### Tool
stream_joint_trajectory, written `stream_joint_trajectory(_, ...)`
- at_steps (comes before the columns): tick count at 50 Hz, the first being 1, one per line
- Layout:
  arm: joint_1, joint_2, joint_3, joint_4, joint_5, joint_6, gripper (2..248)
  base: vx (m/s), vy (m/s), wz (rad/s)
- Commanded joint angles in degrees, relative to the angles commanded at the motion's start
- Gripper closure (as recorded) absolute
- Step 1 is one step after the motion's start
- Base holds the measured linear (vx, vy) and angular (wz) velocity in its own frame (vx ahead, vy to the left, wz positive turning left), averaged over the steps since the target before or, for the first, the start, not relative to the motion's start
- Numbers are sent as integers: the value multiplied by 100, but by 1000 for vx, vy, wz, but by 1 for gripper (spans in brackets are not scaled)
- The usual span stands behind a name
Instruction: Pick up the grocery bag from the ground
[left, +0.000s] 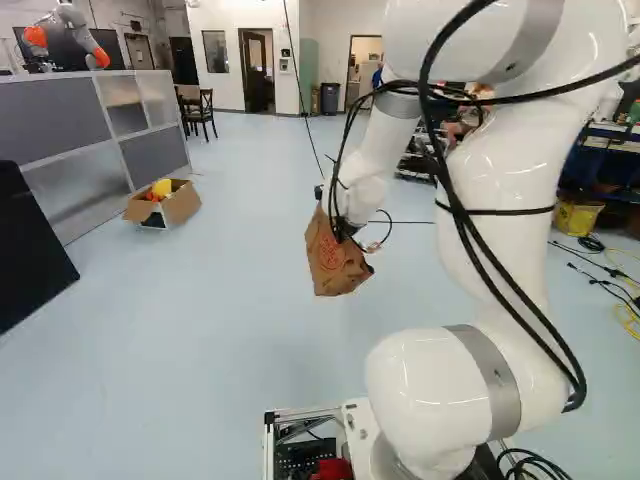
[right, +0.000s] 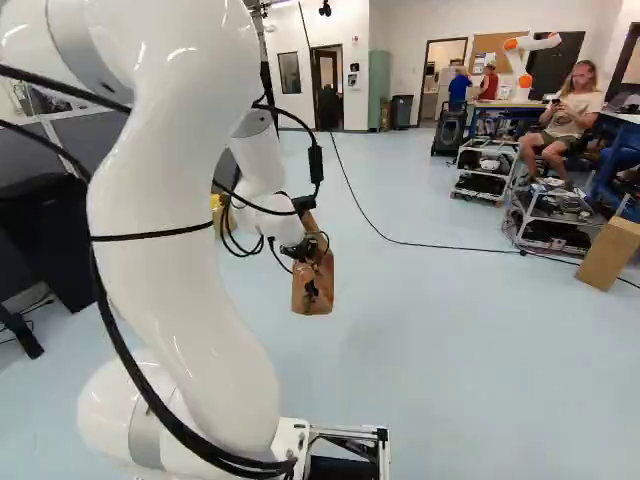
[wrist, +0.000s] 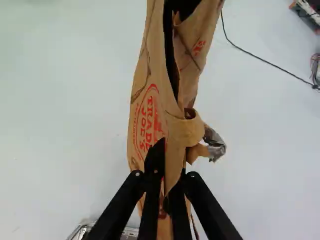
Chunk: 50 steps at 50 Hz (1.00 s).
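From where I stand, the grocery bag (left: 335, 265) is plainly brown paper, matt and badly creased, its edges rough; the crumpled scrap (wrist: 216, 146) beside it has a silvery, foil-like shine. The white arm (left: 510, 180) is smooth and really glossy, catching the lights, with satin grey, metallic-looking bands (left: 490, 375). Its black cables (left: 581, 380) look plastic-coated, with a slight sheen; the black gripper (right: 298, 248) seems matt. The floor (left: 230, 330) is smooth, faintly shiny. That open box (left: 183, 205) is dull cardboard, and the base frame (left: 300, 413) bare metal.

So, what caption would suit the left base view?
White robot arm holding a crumpled brown paper bag above a pale blue floor.
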Motion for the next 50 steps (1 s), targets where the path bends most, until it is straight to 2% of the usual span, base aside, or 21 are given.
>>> stream_joint_trajectory(32, 0, 1695, 1657, 0, 1701, 648, 228, 0, 0, 0)
stream_joint_trajectory(50, 0, 2398, 2343, 0, 2406, 916, 228, 0, 0, 0)
